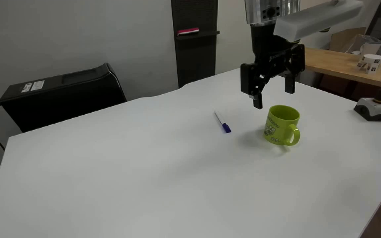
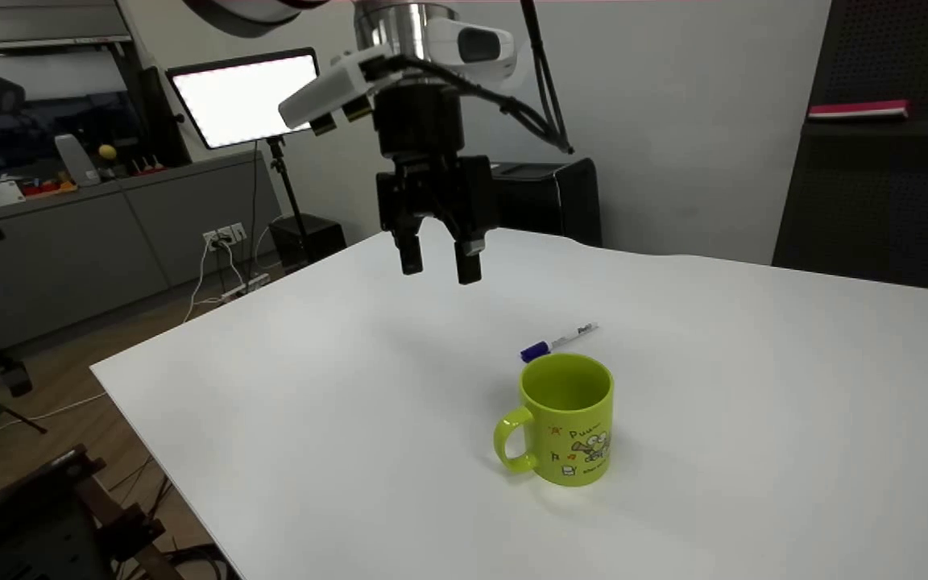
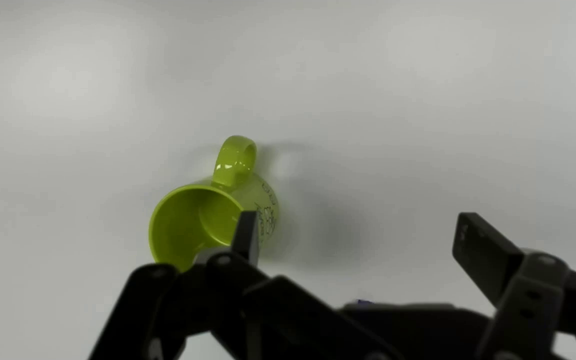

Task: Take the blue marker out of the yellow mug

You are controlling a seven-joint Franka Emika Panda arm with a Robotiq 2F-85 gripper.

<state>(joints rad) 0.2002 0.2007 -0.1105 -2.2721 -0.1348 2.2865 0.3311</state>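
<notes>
The yellow-green mug (image 1: pixel 278 130) stands upright on the white table, also seen in an exterior view (image 2: pixel 573 443). The visible part of its inside shows nothing in it. The blue-capped marker (image 1: pixel 223 122) lies on the table beside the mug, apart from it, and also shows in an exterior view (image 2: pixel 559 342). In the wrist view only a bit of its blue cap (image 3: pixel 364 301) shows; the gripper hides the rest. My gripper (image 1: pixel 274 96) is open and empty, above the table. In the wrist view the mug (image 3: pixel 265 200) is partly behind the left finger of the gripper (image 3: pixel 358 237).
The white table (image 1: pixel 127 172) bears the mug and marker. A grey and black button box (image 1: pixel 375 109) stands near a table edge. A black case (image 1: pixel 64 96) is behind the table's far edge. A dark panel (image 2: pixel 899 193) stands behind the table.
</notes>
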